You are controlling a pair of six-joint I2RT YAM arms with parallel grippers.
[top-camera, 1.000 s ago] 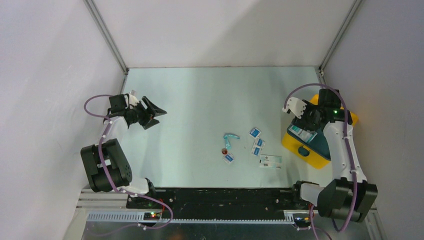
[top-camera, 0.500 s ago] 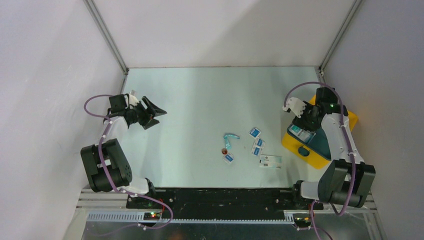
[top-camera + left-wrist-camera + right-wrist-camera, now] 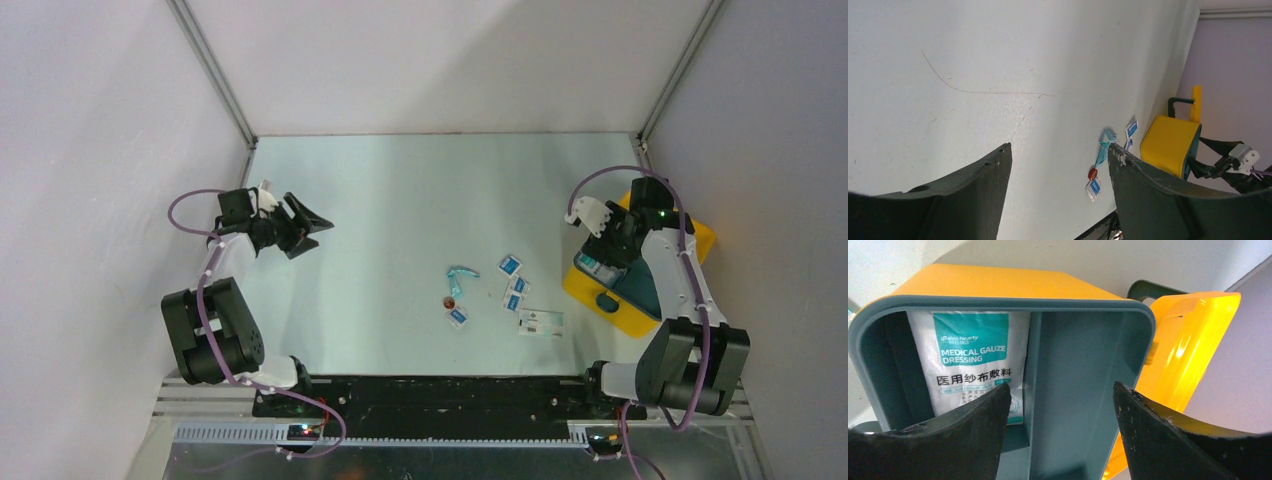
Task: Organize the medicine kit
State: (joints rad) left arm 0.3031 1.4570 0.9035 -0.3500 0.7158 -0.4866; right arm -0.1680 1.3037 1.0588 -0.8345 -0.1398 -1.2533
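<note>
While the right gripper (image 3: 1062, 390) hangs directly over the open medicine kit (image 3: 998, 282), its 2 fingers apart and holding nothing, a gauze packet (image 3: 973, 360) lies in the left compartment of the teal tray (image 3: 1083, 365) beneath them. In the top view the kit sits at the right edge of the table (image 3: 400, 200), its lid tipped toward the upper right. The small packets (image 3: 515, 285) lie loose just left of the kit, the longest packet (image 3: 541, 321) running left-right, all nearer this arm. The left gripper (image 3: 315, 222) hovers at far left, well apart from them, its fingers spread and empty. The next pick probably suits the right arm, reaching left.
</note>
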